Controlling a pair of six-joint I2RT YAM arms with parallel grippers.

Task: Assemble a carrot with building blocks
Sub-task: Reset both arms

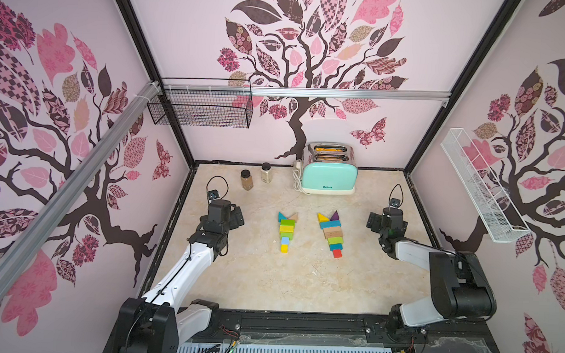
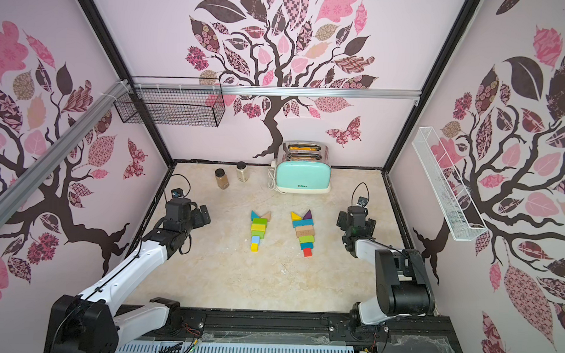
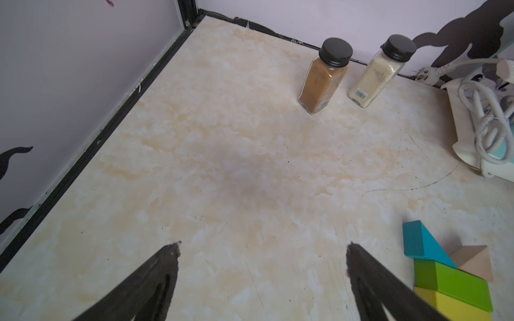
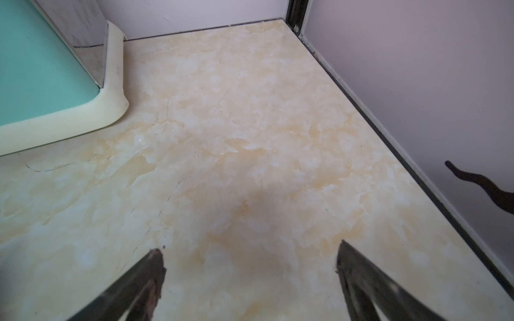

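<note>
In both top views a mint-green toaster [image 1: 328, 177] stands at the upper middle of the frame against the back wall. Its two slots glow orange, perhaps with toast inside, though that is hard to tell. A coiled white cord [image 1: 296, 181] lies against its left side. Just left of it stand two upright black-lidded spice jars, well apart from the toaster: a brown-filled jar [image 1: 246, 180] and, beside it and nearer the wall, a pale-filled jar [image 1: 266, 173]. The tabletop [image 1: 270, 281] is cream marble-patterned. A black wire basket [image 1: 200, 109] hangs from a metal rail [image 1: 311, 92] at the upper left, and a white wire shelf [image 1: 483, 189] is on the right wall. Tree decals [image 1: 299, 70] cover the pink walls.
</note>
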